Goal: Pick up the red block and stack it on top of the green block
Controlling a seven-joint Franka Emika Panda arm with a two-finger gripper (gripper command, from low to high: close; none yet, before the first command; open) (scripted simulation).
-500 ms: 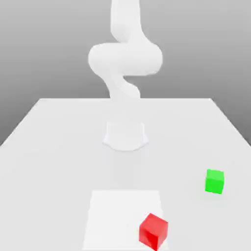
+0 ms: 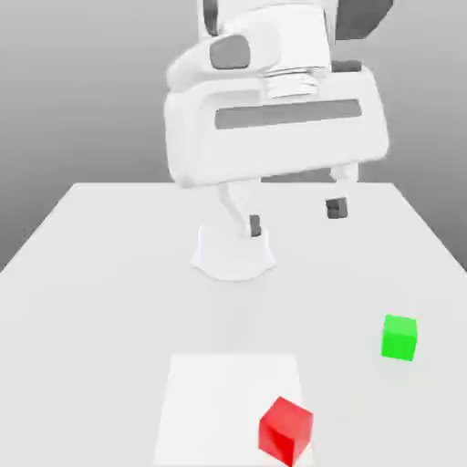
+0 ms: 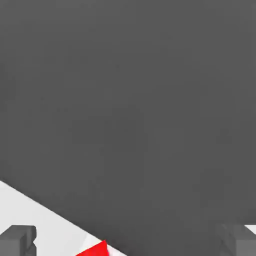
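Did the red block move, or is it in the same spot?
No, the red block has not moved. It sits on the same corner of the white square.

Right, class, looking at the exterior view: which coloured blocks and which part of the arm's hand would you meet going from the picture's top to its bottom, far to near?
The open pincer → the green block → the red block
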